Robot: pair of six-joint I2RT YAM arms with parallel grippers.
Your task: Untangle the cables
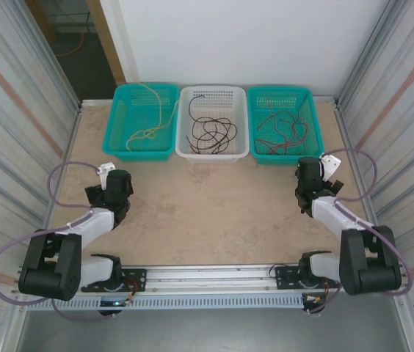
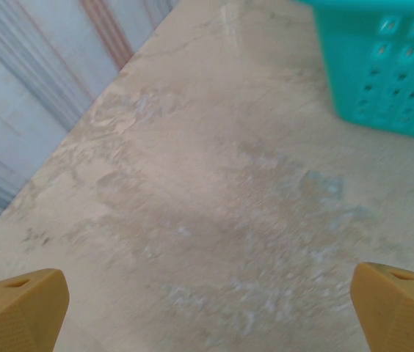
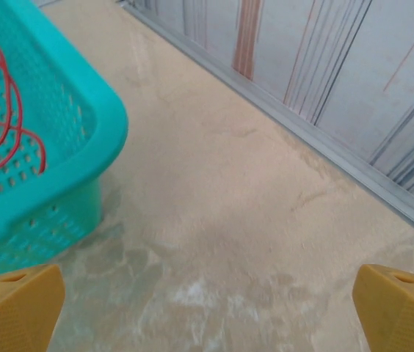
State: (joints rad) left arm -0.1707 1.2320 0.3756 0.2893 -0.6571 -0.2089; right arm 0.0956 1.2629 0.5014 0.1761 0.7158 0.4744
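Cables: three thin, curly strands were seen, sorted by colour into a row of three baskets at the far edge of the table (image 1: 207, 213).
Yellow cable (image 1: 150, 125): was laid lengthwise in the left teal basket (image 1: 115, 125), with a small curl near the front wall.
Black cable (image 1: 208, 132): was coiled in loose loops in the white basket (image 1: 185, 121), in the middle of the row.
Red cable (image 1: 284, 130): was spread in tangled loops in the right teal basket (image 1: 314, 125).
Top view: all three baskets and both arms were shown together, the arms well apart, each near a front corner of an outer basket.
Left wrist view: mottled tabletop and a blurred corner of a teal basket were shown.
Right wrist view: red strands were seen up close against the basket's perforated wall.
Left gripper (image 2: 207, 315): the jaws were spread wide over tabletop, nothing held or touched.
Right gripper (image 3: 207, 312): the jaws were likewise spread wide, nothing held, just beside the right teal basket.
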